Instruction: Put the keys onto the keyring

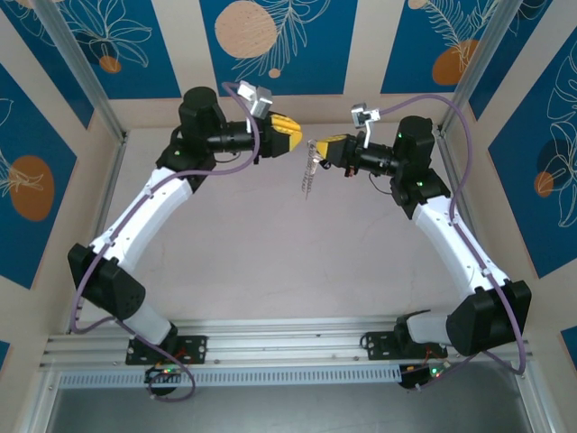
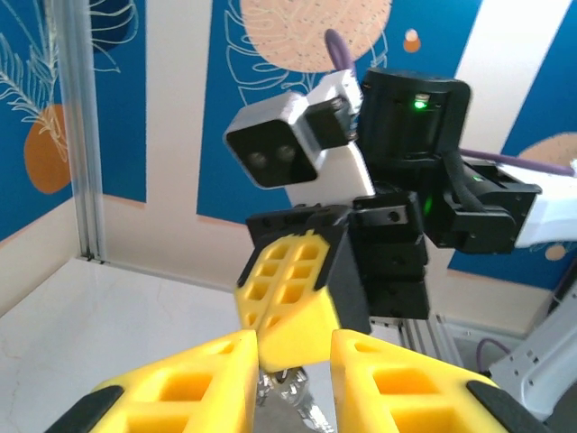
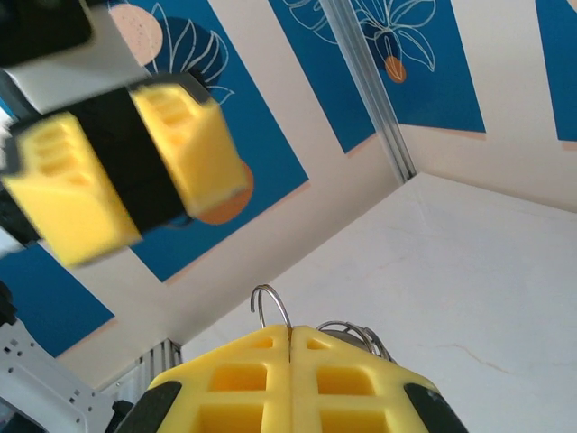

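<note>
top external view is showing the right gripper (image 1: 317, 147) pinching the keyring (image 1: 309, 171), fingers pressed together on its upper end. the bunch is hanging in the air over the far middle of the table (image 1: 270, 262), its long axis running almost straight down. the left gripper (image 1: 296, 136) is hovering just beside it on the left, tips facing the right one, fingers spread and holding nothing; i judge it the arm free to do the threading. silvery pieces (image 2: 290, 397) are dangling below its gap in the left wrist view. whether any of the keys is among them i cannot tell. the table is lying pale and smooth beneath, with blue patterned walls (image 1: 270, 45) closing the far side.
</note>
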`<state>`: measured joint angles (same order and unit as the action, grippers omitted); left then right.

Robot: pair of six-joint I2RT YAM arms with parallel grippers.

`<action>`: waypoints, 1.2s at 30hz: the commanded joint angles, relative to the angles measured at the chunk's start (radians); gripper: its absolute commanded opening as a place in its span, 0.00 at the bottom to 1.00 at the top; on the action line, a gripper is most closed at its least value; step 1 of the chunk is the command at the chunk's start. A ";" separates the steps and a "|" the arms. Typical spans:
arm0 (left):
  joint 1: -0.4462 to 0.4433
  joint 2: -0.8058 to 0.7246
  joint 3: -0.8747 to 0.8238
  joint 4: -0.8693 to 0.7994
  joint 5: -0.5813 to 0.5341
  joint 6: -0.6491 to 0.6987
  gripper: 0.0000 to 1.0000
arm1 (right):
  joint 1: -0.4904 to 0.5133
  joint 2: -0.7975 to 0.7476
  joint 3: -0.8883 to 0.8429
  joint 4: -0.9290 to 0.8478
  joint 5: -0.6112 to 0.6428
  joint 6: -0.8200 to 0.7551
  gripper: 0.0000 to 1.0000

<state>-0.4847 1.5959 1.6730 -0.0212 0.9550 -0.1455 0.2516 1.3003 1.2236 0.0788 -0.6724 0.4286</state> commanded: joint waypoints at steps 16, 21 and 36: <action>0.013 0.154 0.255 -0.493 0.176 0.274 0.26 | 0.072 -0.025 0.093 -0.224 0.106 -0.224 0.00; 0.014 0.163 0.255 -0.516 0.188 0.284 0.26 | 0.079 -0.021 0.096 -0.225 0.108 -0.225 0.00; 0.010 0.203 0.261 -0.506 0.223 0.256 0.23 | 0.087 -0.020 0.103 -0.225 0.108 -0.227 0.00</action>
<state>-0.4797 1.7782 1.9011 -0.5171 1.1336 0.1074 0.3283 1.2999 1.2774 -0.1616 -0.5568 0.2188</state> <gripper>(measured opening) 0.236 0.044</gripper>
